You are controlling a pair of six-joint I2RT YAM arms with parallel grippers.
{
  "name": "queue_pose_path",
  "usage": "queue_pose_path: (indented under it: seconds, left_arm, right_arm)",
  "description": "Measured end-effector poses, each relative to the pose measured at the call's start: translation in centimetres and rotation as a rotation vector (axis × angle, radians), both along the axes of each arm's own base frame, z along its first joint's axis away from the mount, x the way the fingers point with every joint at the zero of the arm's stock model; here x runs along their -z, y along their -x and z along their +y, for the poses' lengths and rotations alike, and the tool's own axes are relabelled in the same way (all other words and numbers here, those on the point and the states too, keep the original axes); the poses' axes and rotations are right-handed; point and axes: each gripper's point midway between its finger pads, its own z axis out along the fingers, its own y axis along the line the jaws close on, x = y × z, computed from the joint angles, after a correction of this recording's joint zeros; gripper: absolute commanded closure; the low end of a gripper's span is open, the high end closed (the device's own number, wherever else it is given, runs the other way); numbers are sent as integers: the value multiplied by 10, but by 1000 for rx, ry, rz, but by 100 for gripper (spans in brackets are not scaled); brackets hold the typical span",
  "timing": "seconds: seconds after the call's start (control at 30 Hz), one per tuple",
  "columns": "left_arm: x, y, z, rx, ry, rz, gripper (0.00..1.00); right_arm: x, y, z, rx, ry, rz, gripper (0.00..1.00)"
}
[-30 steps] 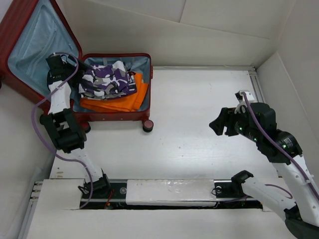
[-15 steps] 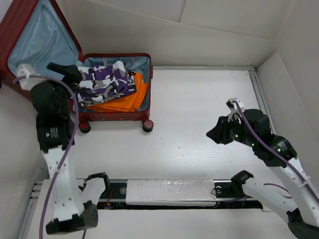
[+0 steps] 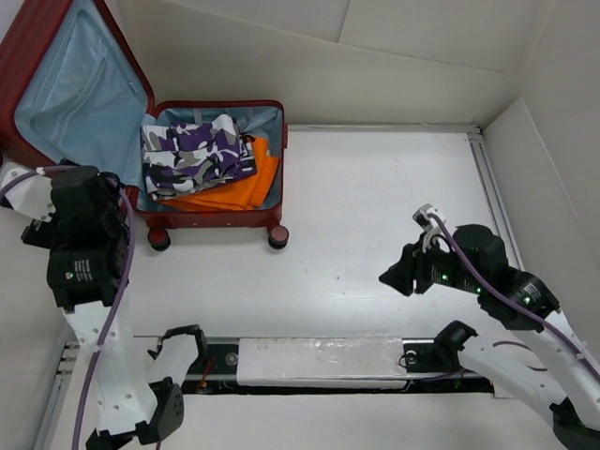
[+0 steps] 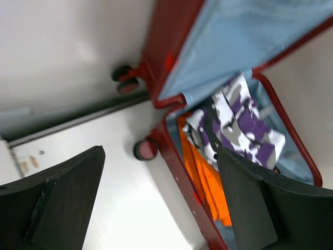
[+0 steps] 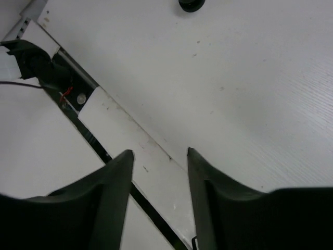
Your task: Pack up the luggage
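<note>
Luggage (image 3: 216, 217): lies open at the far left of the table (image 3: 375, 178), dark-red shell down, small dark wheels (image 3: 277, 236) toward the arms.
Lid (image 3: 70, 89): stands tilted up to the left, light blue lining showing.
Contents: purple, white and grey patterned cloth (image 3: 197, 152) on top of folded orange cloth (image 3: 230, 192) — both inside the lower half.
Left gripper (image 4: 158, 155): spread wide, grips nothing; hangs near the luggage's left front corner, looking onto a wheel and the red rim.
Right gripper (image 5: 158, 152): parted with a narrower gap, holds nothing; hovers over bare table on the right — well apart from the luggage.
Near edge: white strip (image 3: 319, 361) beside a dark slot between the arm bases, seen past the right fingers (image 5: 112, 192).
</note>
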Motion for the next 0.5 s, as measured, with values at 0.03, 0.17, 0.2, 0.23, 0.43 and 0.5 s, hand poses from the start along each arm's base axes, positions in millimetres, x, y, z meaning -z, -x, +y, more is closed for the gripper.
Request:
queue_pose_path:
  seconds: [0.03, 0.17, 0.2, 0.23, 0.43, 0.5]
  left_arm:
    - [-8, 9, 3, -25, -12, -2, 16]
    - [-32, 32, 11, -96, -50, -20, 16]
    - [-36, 35, 12, -107, -57, -19, 18]
    - [-39, 37, 14, -117, -62, -17, 19]
    - [-30, -4, 32, -171, -68, 113, 20]
    - [-22, -23, 41, -192, -71, 175, 20]
  right_arm:
    - [-1, 3, 1, -16, -7, -8, 40]
    - [-8, 12, 10, -78, -33, -37, 31]
    - [-8, 13, 12, -91, -37, -40, 31]
    - [-8, 14, 15, -102, -37, -38, 31]
    - [-3, 13, 25, -137, -23, -18, 31]
    - [-2, 13, 27, -141, -18, -14, 31]
